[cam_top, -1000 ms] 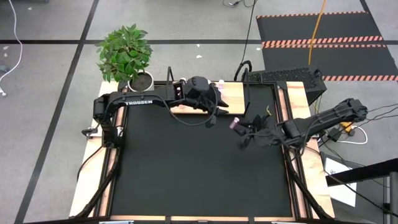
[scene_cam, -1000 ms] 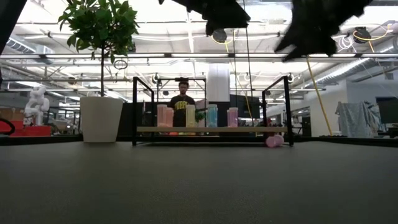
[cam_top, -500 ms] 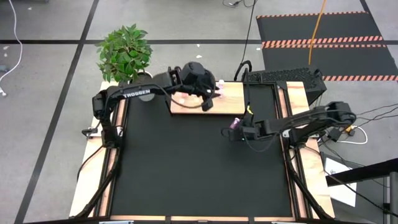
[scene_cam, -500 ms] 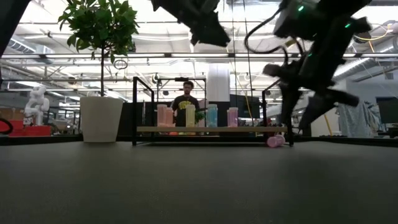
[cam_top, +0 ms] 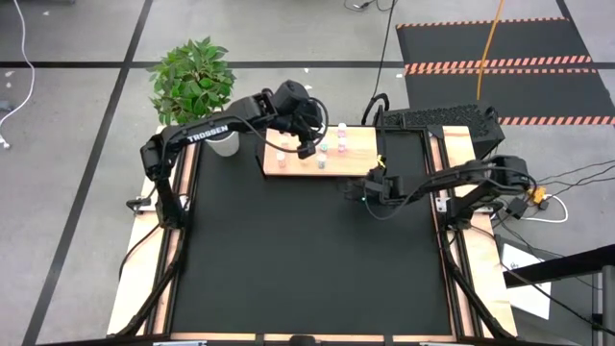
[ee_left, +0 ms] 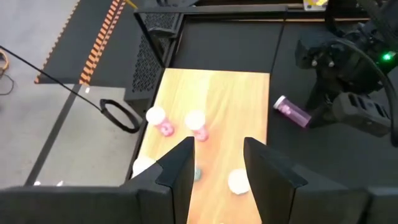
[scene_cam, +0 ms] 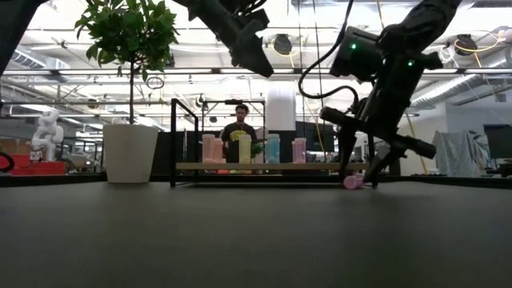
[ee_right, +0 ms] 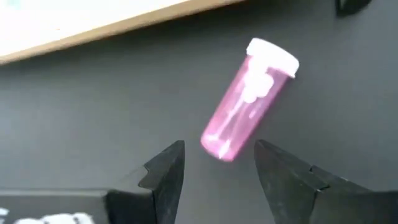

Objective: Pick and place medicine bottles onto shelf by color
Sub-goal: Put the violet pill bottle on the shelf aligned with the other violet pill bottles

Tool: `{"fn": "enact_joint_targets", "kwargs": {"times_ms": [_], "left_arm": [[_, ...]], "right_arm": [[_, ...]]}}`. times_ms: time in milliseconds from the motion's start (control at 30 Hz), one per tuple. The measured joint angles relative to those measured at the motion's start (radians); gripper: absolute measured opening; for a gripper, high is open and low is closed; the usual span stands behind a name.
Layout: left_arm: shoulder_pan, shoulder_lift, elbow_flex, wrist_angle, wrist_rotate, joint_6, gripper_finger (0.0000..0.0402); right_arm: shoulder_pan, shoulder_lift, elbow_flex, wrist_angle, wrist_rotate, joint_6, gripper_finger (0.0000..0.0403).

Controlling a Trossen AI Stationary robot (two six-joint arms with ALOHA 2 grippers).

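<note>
The step in hand is the pick of the one bottle not yet on the shelf. A pink bottle (ee_right: 249, 99) lies on its side on the black surface (cam_top: 307, 259), just beside the shelf's (cam_top: 360, 144) right end, white cap pointing away from the right gripper (ee_right: 217, 162). That gripper is low over the surface, its jaws parted and empty, the bottle's base end lying just ahead of the gap between them and not yet gripped.

The next move, as I judge it, calls for easing forward until the jaws straddle the body, then closing across it. The bottle lies slanted to the jaws, so some wrist turn may be needed; a round bottle on its side could roll if nudged by one finger first. After that it has to be lifted, stood up, and set with the other pinks.

The left gripper (ee_left: 214, 158) hovers above the shelf with jaws narrowly apart, holding nothing.

Count: two arms, one shelf, one plant pot (scene_cam: 130, 152). From the left wrist view, four white caps show on the shelf, two of them on pink bodies; the rest are partly hidden by the fingers. The low view shows about five standing. One bottle lies on the surface.
</note>
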Motion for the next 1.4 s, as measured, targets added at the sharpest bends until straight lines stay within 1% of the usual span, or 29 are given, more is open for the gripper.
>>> {"fn": "enact_joint_targets", "kwargs": {"times_ms": [200,333,433,600,667,767,833,900,967,1000,1100,1167,1267,1333,1400], "left_arm": [[0.009,0.0,0.0,-0.012,0.0,0.051,0.0141],[0.009,0.0,0.0,-0.013,0.0,0.081,0.0141],[0.009,0.0,-0.001,-0.014,0.0,0.084,0.0141],[0.01,0.0,-0.001,-0.014,0.0,0.083,0.0141],[0.01,0.0,-0.001,-0.014,0.0,0.082,0.0141],[0.01,0.0,-0.001,-0.014,0.0,0.057,0.0141],[0.01,0.0,-0.002,-0.014,0.0,0.021,0.0141],[0.009,0.0,-0.002,-0.019,0.0,-0.02,0.0141],[0.004,0.0,-0.002,-0.023,0.0,-0.076,0.0141],[0.0,0.0,-0.002,-0.025,0.0,-0.108,0.0141],[-0.019,0.0,-0.002,-0.029,0.001,-0.188,0.0141],[-0.035,0.0,-0.002,-0.029,0.011,-0.215,0.0141],[-0.063,0.0,-0.002,-0.025,0.107,-0.193,0.0141],[-0.084,0.0,-0.002,-0.017,0.186,-0.144,0.0141],[-0.108,0.0,-0.002,-0.014,0.243,-0.075,0.0141]], "right_arm": [[-0.038,0.044,0.0,-0.005,-0.002,0.015,0.0187],[-0.058,0.066,0.004,-0.006,-0.042,-0.01,0.0181],[-0.058,0.068,0.004,-0.013,-0.045,-0.032,0.0156],[-0.054,0.058,0.003,-0.043,-0.071,-0.057,0.0099],[-0.049,0.052,0.003,-0.048,-0.076,-0.072,0.0086],[-0.031,0.04,0.001,-0.046,-0.082,-0.091,0.0086],[-0.008,0.008,-0.003,-0.061,-0.135,-0.101,0.0095],[0.02,-0.025,-0.003,-0.064,-0.158,-0.121,0.0103],[0.046,-0.07,-0.003,-0.055,-0.144,-0.182,0.0105],[0.06,-0.09,-0.002,-0.052,-0.118,-0.219,0.0104],[0.112,-0.141,-0.002,-0.041,-0.105,-0.37,0.0096],[0.14,-0.177,-0.002,-0.036,-0.08,-0.457,0.0094],[0.179,-0.225,-0.002,-0.008,0.005,-0.617,0.0097],[0.197,-0.252,-0.001,0.05,0.064,-0.719,0.01],[0.206,-0.275,-0.001,0.111,0.118,-0.859,0.01]]}}
